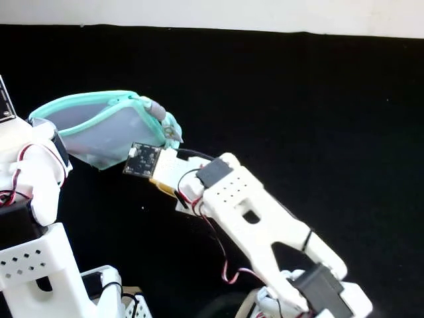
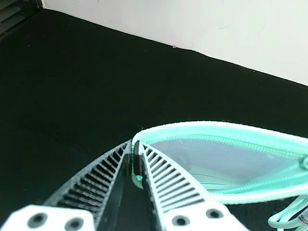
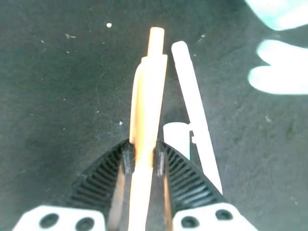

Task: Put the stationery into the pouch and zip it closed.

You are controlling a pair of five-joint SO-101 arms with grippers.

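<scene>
Looking down on a matte black cloth counter (image 1: pixel 318 99) with a pale wall at its far edge. Reaching across it from the near side, a white plastic right arm (image 1: pixel 265 225), its wrist just beside the pouch's nearer end. Sitting at the left of the high view, a translucent mesh pouch with mint-green zip trim (image 1: pixel 106 129), zip undone and mouth gaping wide, with the inside visible in the left wrist view (image 2: pixel 216 154). Pinching one end of that mint rim, the left end effector (image 2: pixel 133 149), ribbed black fingers drawn almost together on the fabric. Clamped around a slim orange plastic pen (image 3: pixel 147 110), the right end effector (image 3: pixel 143 156), open just enough for the barrel, which points straight out past the fingertips. Lying on the counter just beside the orange pen and nearly parallel to it, a slim white pen (image 3: pixel 192 115). Cannot tell whether the orange pen touches the counter.
</scene>
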